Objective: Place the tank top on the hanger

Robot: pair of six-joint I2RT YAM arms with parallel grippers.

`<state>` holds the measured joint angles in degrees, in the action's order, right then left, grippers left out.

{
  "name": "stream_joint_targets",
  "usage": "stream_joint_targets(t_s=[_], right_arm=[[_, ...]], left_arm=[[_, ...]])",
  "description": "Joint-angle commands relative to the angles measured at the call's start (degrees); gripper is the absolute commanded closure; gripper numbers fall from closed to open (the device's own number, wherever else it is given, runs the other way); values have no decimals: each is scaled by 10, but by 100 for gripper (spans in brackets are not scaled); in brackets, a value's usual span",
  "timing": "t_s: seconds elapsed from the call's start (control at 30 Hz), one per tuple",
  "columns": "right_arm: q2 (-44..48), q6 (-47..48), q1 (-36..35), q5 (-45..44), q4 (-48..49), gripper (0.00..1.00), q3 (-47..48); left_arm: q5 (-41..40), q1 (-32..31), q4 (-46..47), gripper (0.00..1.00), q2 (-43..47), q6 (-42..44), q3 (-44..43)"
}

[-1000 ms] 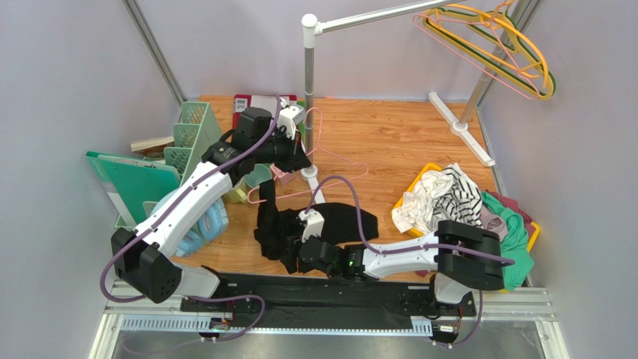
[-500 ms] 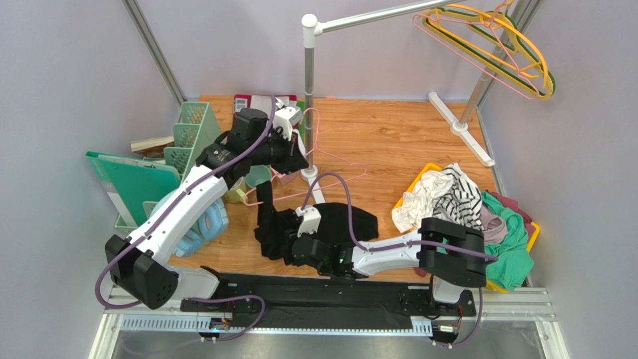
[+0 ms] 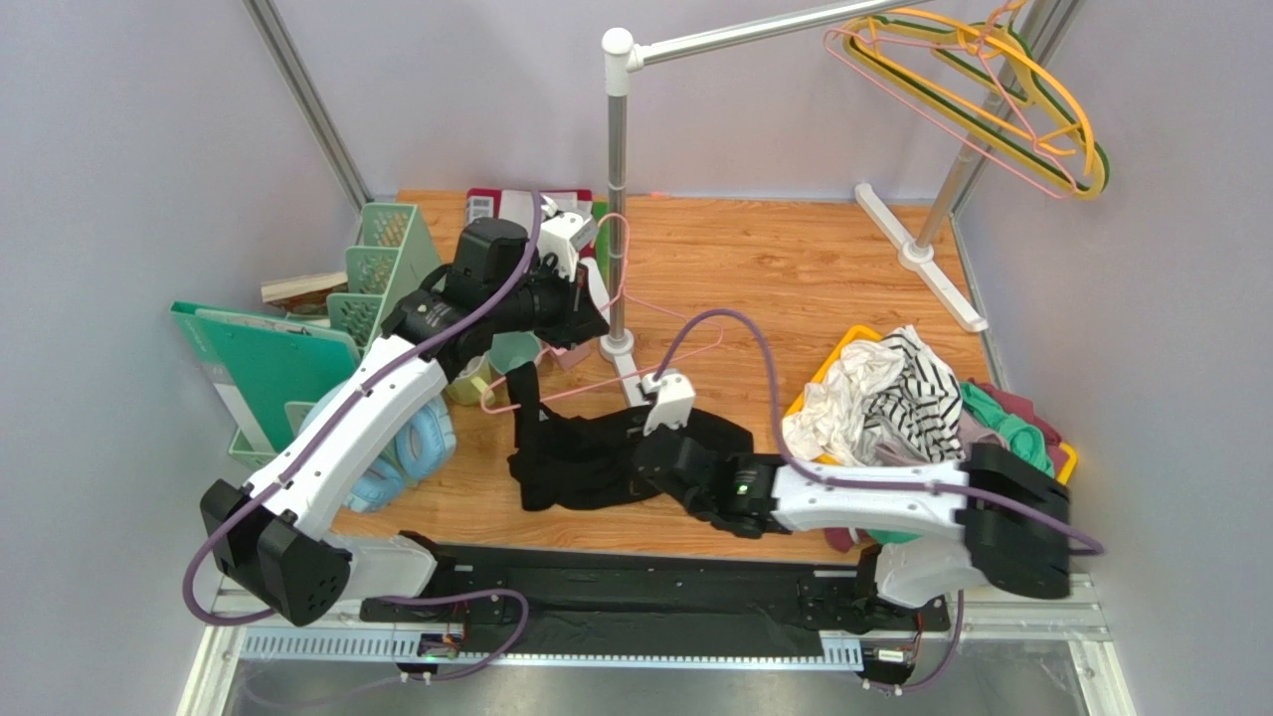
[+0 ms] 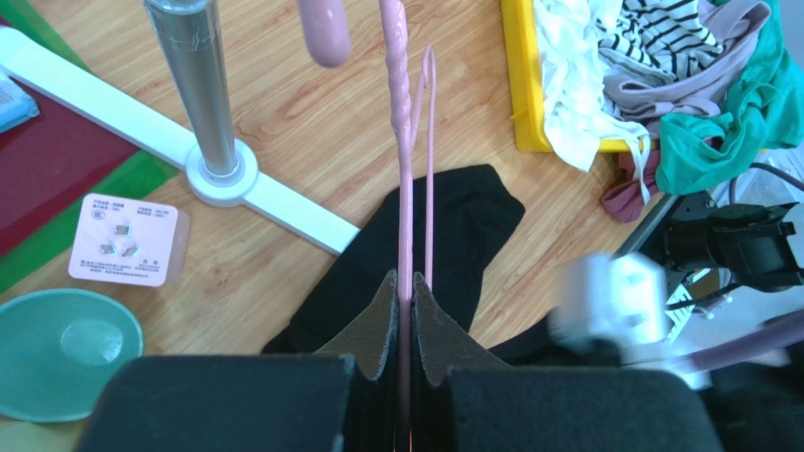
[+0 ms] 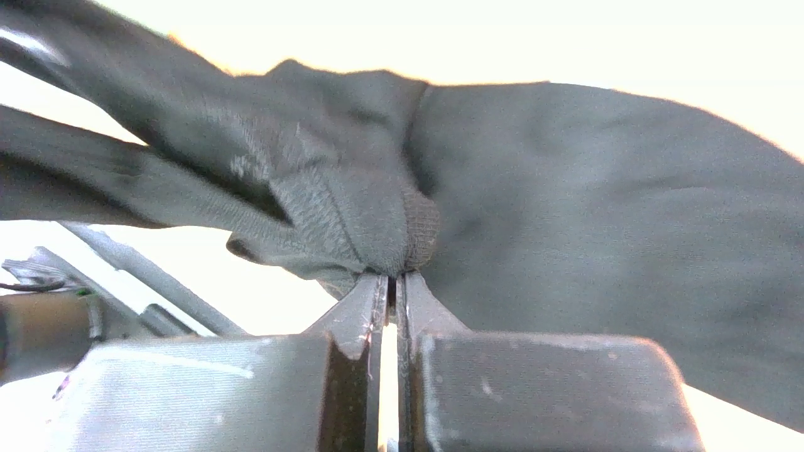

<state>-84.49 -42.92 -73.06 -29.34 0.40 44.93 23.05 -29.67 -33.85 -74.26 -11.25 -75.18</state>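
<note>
Right gripper (image 5: 389,279): its jaws are pressed together on a bunched fold of the tank top (image 5: 566,188). The black cloth spreads away from the fingertips on both sides.
Left gripper (image 4: 406,282): clamped on the hanger (image 4: 404,188), whose pink wire runs straight out from between the fingers.
Tank top: lies crumpled on the tabletop (image 3: 777,269), near the middle of its near edge. The right gripper sits at its right half, and the left gripper is farther back, above its left end.
Hanger: held off the tabletop, with its lower wire reaching over the tank top's far side.
Rack pole (image 3: 616,194): upright, toward the far edge, just beside the left gripper.
Yellow tray (image 3: 837,358): at the right edge, apart from the tank top, holding a striped garment (image 3: 897,391) and a green garment (image 3: 1016,440).
</note>
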Motion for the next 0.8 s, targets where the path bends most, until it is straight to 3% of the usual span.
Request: stream_joint_targets(t_s=[0.0,0.13,0.3,0.57,0.77], right_arm=[[173,77,32,-27,-155,100,-6],[271,156,77,70,-265,100,16],[323,181,176,242,-309,100,-3],[323,165,288,256,-291,100,-48],[313,181,383,345,-262,100,-74]], left_arm=[[8,-3,38,100,37,-28,-2],[8,-14,75,100,30,-52,-4],[19,-44,139,100,18,-72,-5],[28,-45,117,100,37,-23,32],[24,-45,119,100,84,12,105]])
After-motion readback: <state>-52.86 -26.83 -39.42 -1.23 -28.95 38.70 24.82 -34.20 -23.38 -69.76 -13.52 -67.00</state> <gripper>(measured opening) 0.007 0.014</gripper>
